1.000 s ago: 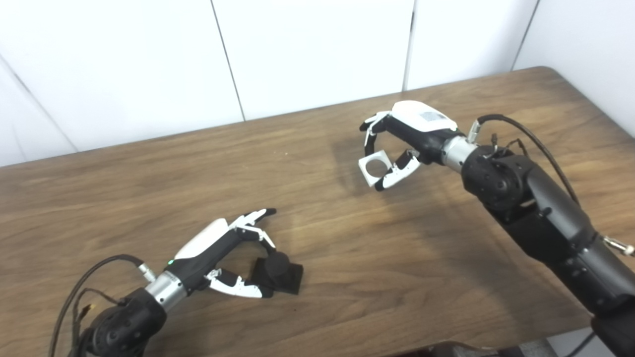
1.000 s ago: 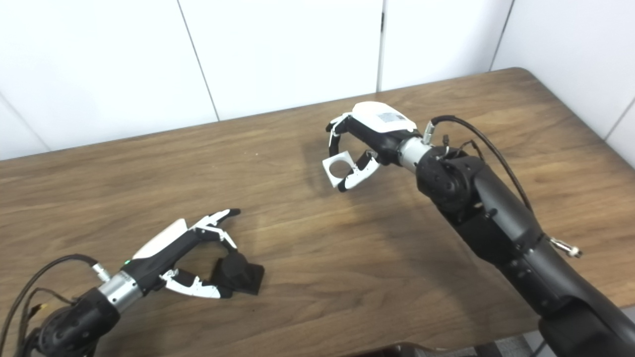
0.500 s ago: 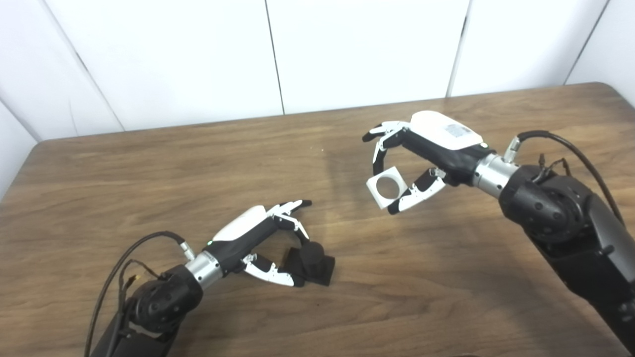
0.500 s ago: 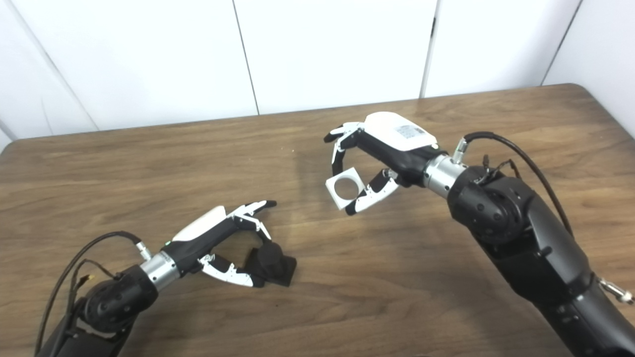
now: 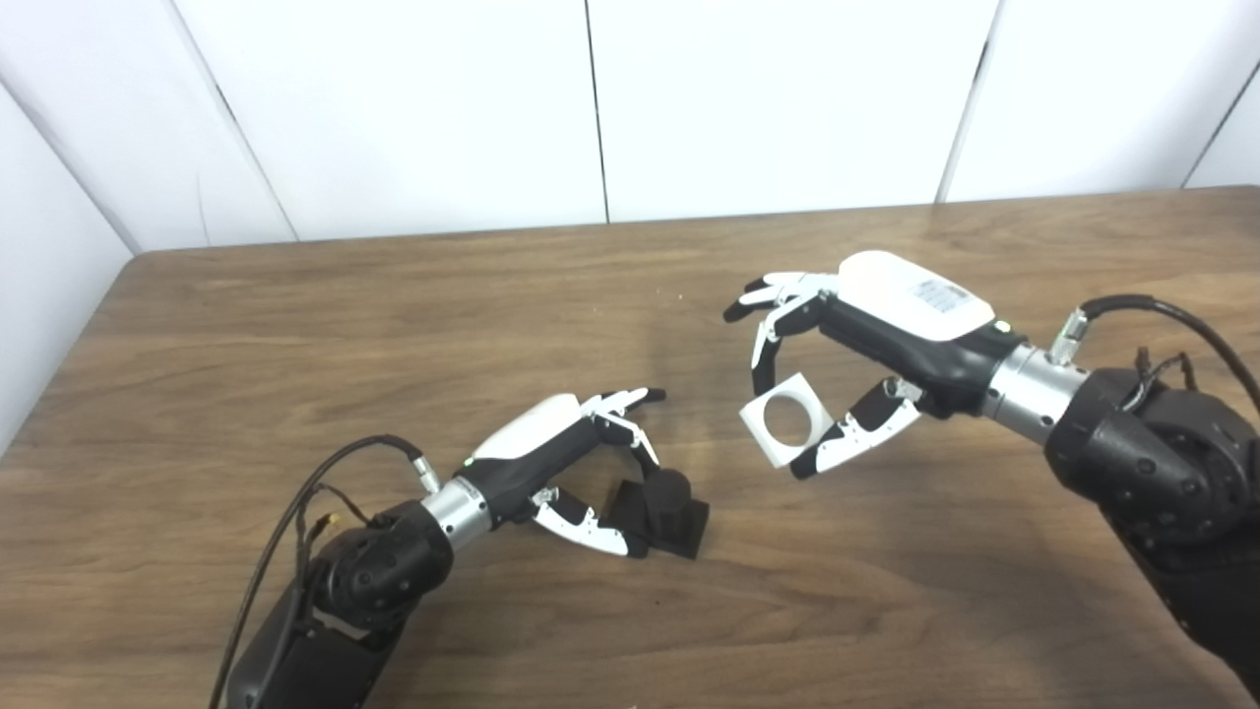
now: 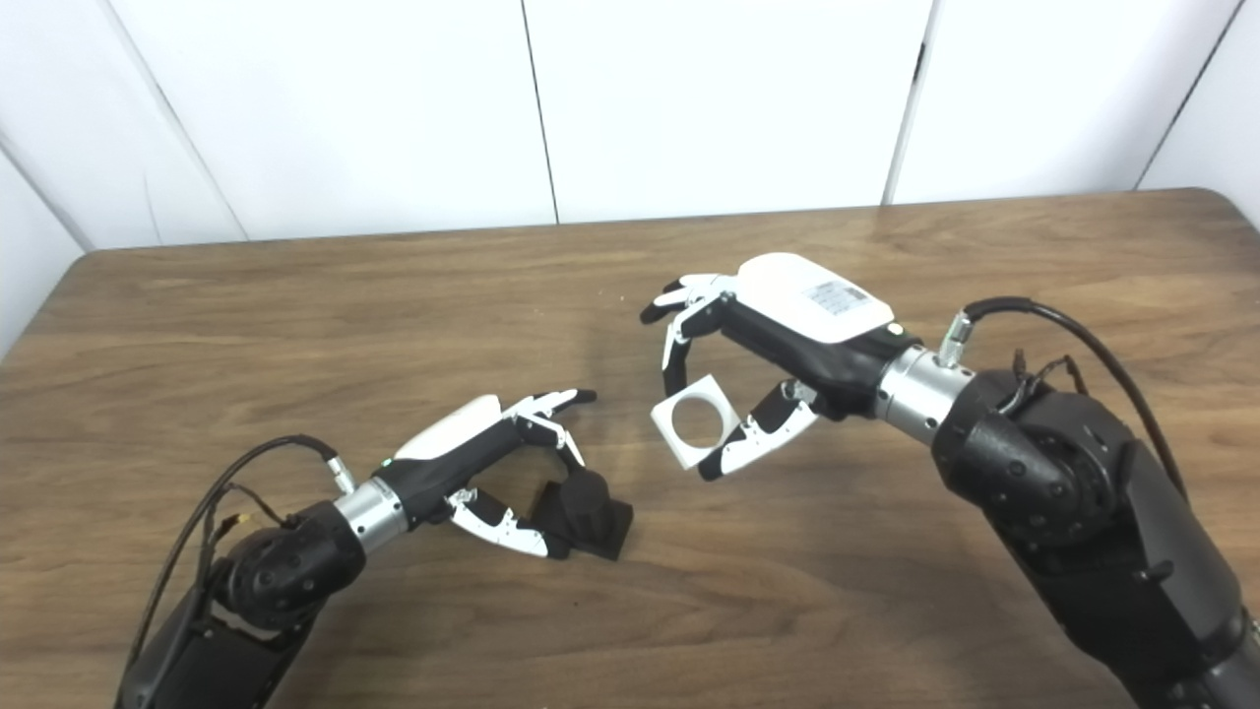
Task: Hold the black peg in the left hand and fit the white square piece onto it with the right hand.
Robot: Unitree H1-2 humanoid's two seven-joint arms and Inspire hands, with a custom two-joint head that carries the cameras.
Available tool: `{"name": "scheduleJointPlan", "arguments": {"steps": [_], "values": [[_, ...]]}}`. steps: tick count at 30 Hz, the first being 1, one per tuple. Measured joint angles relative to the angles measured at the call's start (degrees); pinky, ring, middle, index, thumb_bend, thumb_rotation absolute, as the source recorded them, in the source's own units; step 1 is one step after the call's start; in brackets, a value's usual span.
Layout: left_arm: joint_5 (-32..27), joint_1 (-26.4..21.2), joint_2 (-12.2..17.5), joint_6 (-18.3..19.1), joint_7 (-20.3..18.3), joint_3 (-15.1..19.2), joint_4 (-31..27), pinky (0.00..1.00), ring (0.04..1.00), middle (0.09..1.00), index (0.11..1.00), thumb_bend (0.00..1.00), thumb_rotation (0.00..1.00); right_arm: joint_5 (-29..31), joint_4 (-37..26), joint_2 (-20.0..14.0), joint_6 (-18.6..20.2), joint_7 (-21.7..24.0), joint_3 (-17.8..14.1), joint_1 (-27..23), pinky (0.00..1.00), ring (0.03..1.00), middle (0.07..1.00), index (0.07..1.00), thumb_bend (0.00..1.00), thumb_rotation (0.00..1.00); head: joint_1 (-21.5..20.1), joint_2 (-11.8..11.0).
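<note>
The black peg [image 5: 667, 500], a short round post on a square black base, stands on the wooden table [image 5: 295, 325] in front of me. My left hand [image 5: 581, 463] is around it, a finger and the thumb touching its sides. The white square piece [image 5: 785, 430], with a round hole through it, hangs above the table to the peg's right. My right hand [image 5: 866, 335] is shut on it, pinching it between a finger on top and the thumb below. In the right eye view the piece [image 6: 695, 429] sits just right of the peg [image 6: 589, 508].
White wall panels [image 5: 768, 98] rise behind the table's far edge. The table's left edge [image 5: 59, 394] lies well away from my left arm. A black cable [image 5: 1171, 325] loops over my right wrist.
The camera has swung left, shifting the whole scene right. My right hand has carried the white piece lower and closer to the peg. The left hand stays at the peg.
</note>
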Motion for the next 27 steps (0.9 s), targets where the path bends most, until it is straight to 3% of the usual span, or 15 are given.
{"name": "scheduleJointPlan", "arguments": {"steps": [14, 27], "values": [[0.4, -0.2, -1.0, 1.1, 1.0, -0.6, 0.0, 1.00, 1.000, 1.000, 0.489, 0.52, 0.08, 0.0, 0.7, 4.0, -2.4, 2.5, 3.9, 0.1, 0.85, 0.886, 0.832, 0.480, 0.52, 0.14, 1.1, 0.2], [0.5, -0.2, -1.5, 1.6, 1.7, -1.2, 0.0, 1.00, 1.000, 1.000, 0.488, 0.52, 0.08, 0.1, 4.7, 5.9, -3.1, 3.1, 4.5, -0.1, 0.87, 0.898, 0.835, 0.480, 0.52, 0.14, 1.3, 0.2]]}}
